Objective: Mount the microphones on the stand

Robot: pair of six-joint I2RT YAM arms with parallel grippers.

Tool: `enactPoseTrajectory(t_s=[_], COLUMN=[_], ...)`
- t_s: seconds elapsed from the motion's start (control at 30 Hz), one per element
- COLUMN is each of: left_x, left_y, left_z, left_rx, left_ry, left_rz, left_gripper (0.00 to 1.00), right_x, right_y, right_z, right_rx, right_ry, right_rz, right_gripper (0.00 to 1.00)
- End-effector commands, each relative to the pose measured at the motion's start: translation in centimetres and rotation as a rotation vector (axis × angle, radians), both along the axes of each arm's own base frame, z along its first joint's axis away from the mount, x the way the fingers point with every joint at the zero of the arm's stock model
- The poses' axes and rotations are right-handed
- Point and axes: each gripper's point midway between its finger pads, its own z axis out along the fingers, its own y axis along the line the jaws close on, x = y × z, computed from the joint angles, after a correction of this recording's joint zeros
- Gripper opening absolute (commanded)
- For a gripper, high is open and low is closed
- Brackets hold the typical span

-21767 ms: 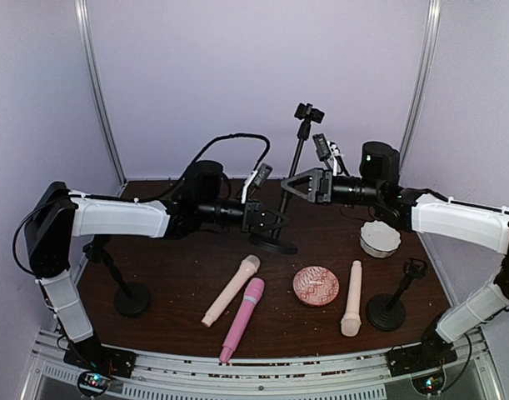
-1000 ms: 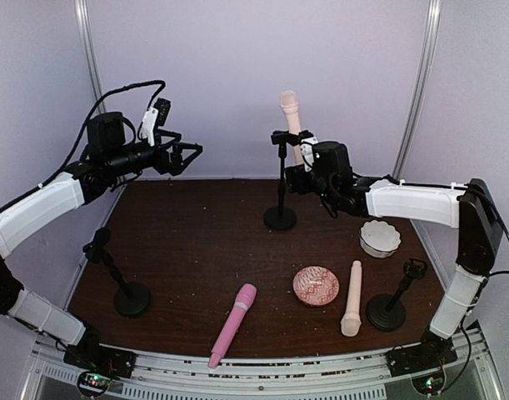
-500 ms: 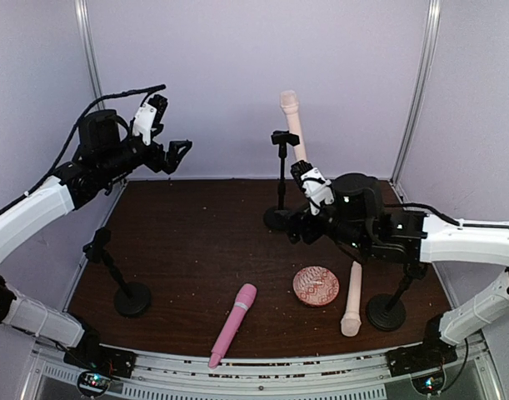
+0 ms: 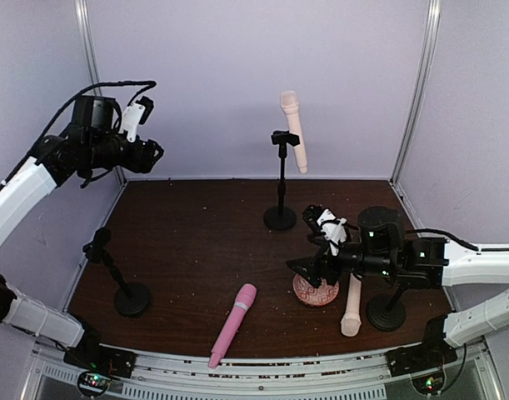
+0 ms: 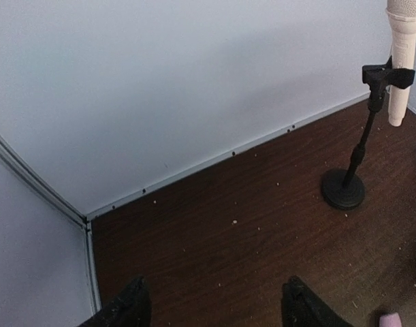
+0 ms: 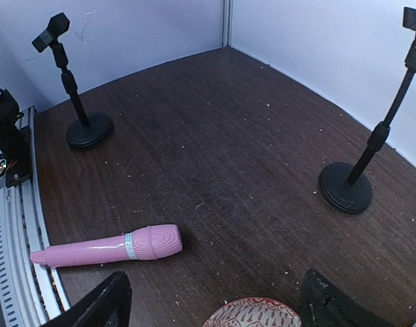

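Observation:
One peach microphone point(image 4: 293, 129) is clipped high on the back stand point(image 4: 280, 187); the left wrist view shows that microphone point(image 5: 402, 61) on the same stand point(image 5: 350, 170). The pink microphone point(image 4: 233, 323) lies flat near the front edge, also visible as the pink microphone point(image 6: 109, 248) in the right wrist view. Another peach microphone point(image 4: 351, 298) lies at the right, partly behind my right arm. My right gripper point(image 4: 302, 242) hovers open well above the dish with nothing between its fingers. High at the back left, my left gripper point(image 4: 152, 154) is open and holds nothing.
A round patterned pink dish point(image 4: 315, 290) sits under the right gripper. An empty black stand point(image 4: 117, 279) is at the left and another stand point(image 4: 391, 304) at the right front. A metal rail point(image 4: 254, 367) runs along the near edge; walls enclose three sides.
My right arm left the back stand and swung forward and down over the dish; the peach microphone stayed clipped. The left arm drew back toward the left wall.

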Motion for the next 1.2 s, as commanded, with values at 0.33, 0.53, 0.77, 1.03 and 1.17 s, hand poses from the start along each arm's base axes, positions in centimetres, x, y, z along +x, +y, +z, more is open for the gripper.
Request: enactPoseTrajectory(t_s=[0.33,0.53,0.77,1.03,1.17], left_x=[-13.2,-14.9,-16.2,-15.8,-14.6], left_y=[5.9,8.2,9.0,9.1,8.0], left_z=[-10.0,-10.3,-12.9,-12.3,-11.2], left_rx=[0.177,0.214,0.246,0.239,0.205], left_ry=[0.538,0.553,0.733,0.686,0.624], left_rz=[0.031,0.115,0.208,0.23,0.184], left_gripper=[0.76,0.73,0.51,0.31,0.19], right_x=[-3.3,-3.5,-3.7,-3.8,-3.9], right_y=[3.6,3.3,3.9,3.9,4.1], right_z=[-0.5,-0.3,0.1,0.0,-0.2], right_rx=[0.127,0.137,0.142,0.141,0.138], right_ry=[0.069,0.061,0.076,0.081,0.09], right_rz=[0.248,0.248,0.27,0.278,0.284], right_gripper=[0.8,0.8,0.78,0.77,0.76])
